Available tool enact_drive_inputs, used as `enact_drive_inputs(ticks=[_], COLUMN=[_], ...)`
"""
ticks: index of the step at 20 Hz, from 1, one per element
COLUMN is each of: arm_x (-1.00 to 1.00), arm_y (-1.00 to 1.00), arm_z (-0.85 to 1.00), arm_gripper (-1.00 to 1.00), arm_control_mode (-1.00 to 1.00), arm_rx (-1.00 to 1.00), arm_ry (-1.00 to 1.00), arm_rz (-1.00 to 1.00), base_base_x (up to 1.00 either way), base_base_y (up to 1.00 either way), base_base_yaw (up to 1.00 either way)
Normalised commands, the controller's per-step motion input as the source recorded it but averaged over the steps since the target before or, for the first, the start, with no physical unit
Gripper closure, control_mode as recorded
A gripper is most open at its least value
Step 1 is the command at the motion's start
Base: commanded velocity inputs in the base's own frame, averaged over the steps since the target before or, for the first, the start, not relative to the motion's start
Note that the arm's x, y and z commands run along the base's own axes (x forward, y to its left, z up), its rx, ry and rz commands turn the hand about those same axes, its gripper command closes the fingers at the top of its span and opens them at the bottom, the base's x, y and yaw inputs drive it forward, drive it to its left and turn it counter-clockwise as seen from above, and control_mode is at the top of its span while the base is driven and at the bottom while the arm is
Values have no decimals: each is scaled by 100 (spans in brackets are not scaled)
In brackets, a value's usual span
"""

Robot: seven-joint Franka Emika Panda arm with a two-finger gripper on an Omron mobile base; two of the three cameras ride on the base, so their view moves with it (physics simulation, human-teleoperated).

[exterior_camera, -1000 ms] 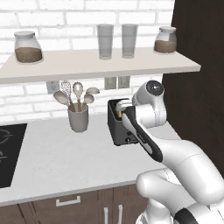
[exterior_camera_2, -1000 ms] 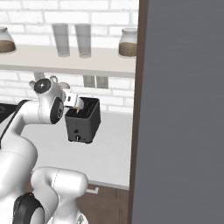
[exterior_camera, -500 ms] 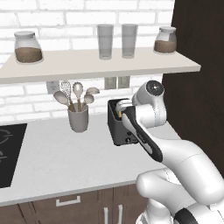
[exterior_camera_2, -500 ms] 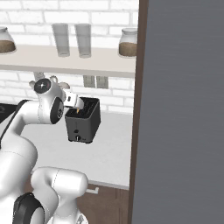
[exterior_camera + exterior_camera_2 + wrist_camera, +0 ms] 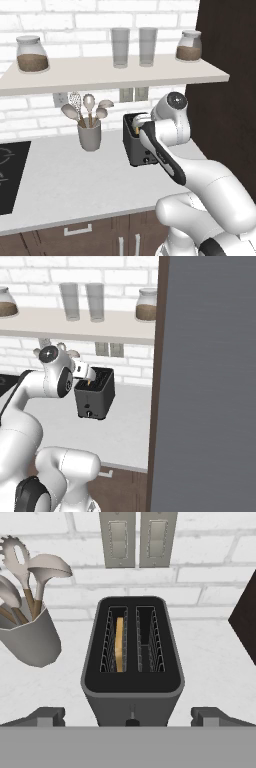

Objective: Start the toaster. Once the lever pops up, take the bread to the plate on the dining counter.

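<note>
Toaster point(image 5: 132, 662) stands directly below and ahead of the claw point(image 5: 128, 716), toward the back edge of the white tabletop point(image 5: 75, 185), beside the utensil crock point(image 5: 31, 637); the claw hovers above the near end with jaws spread wide, holding nothing; bread point(image 5: 119, 644) sits sunk in the left slot, its long axis running away from the claw toward the brick wall; the lever point(image 5: 132, 716) is judged the small dark tab on the near face, largely cut off at the frame's bottom, so its height is hard to make out.
</note>
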Motion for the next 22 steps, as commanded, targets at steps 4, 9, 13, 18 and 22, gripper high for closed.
enact_drive_inputs(ticks=[4, 9, 13, 18, 22], arm_x=[0, 0, 0, 0, 0], arm_y=[0, 0, 0, 0, 0], arm_z=[0, 0, 0, 0, 0], arm_gripper=[-100, -100, -100, -100, -100], arm_control_mode=[-100, -100, -100, -100, -100], arm_rx=[0, 0, 0, 0, 0], arm_ry=[0, 0, 0, 0, 0], arm_rz=[0, 0, 0, 0, 0], base_base_x=[0, 0, 0, 0, 0], base_base_y=[0, 0, 0, 0, 0], base_base_yaw=[0, 0, 0, 0, 0])
